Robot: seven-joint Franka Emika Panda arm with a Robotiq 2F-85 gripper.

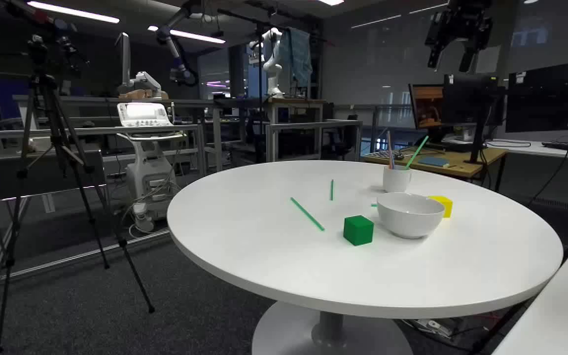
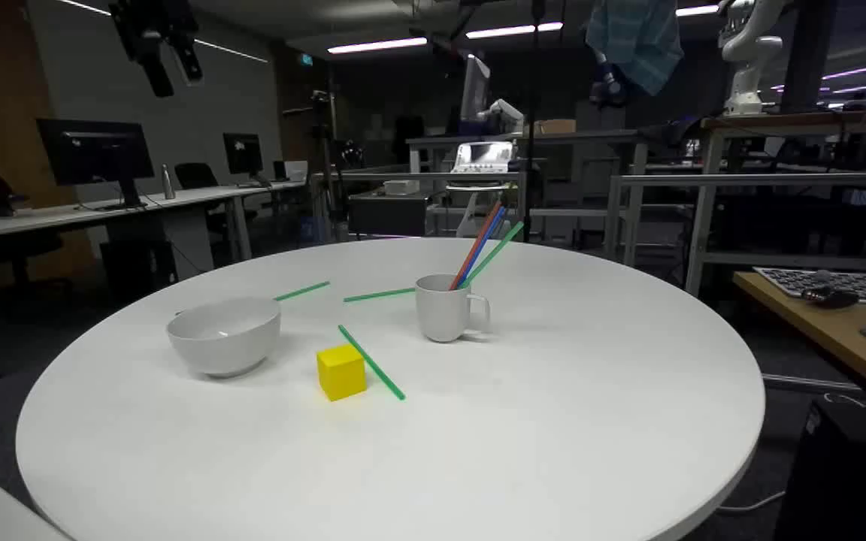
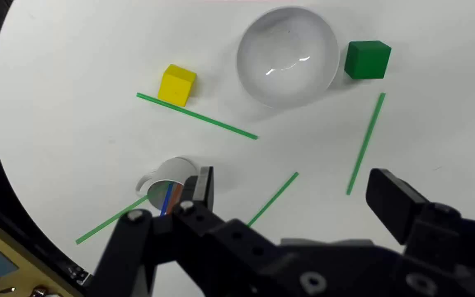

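My gripper (image 3: pixel 291 177) is open, its fingers wide apart with nothing between them. In both exterior views the gripper (image 1: pixel 449 61) hangs high above the round white table (image 1: pixel 264 261). A white bowl (image 3: pixel 289 57) with nothing in it stands between a yellow cube (image 3: pixel 175 88) and a green cube (image 3: pixel 367 60). Three green sticks lie loose: one stick (image 3: pixel 198 116) beside the yellow cube, another stick (image 3: pixel 365 144) below the green cube, a shorter-looking stick (image 3: pixel 272 199) partly behind the gripper. A white mug (image 2: pixel 442 315) holds red, blue and green sticks; the left finger partly covers it in the wrist view.
A wooden desk (image 2: pixel 824 330) with a keyboard (image 2: pixel 846 285) stands close to the table. Another white surface (image 1: pixel 555 305) comes near the table's rim. Behind are metal rails (image 1: pixel 87 132), a tripod (image 1: pixel 54 118) and monitors (image 2: pixel 95 154).
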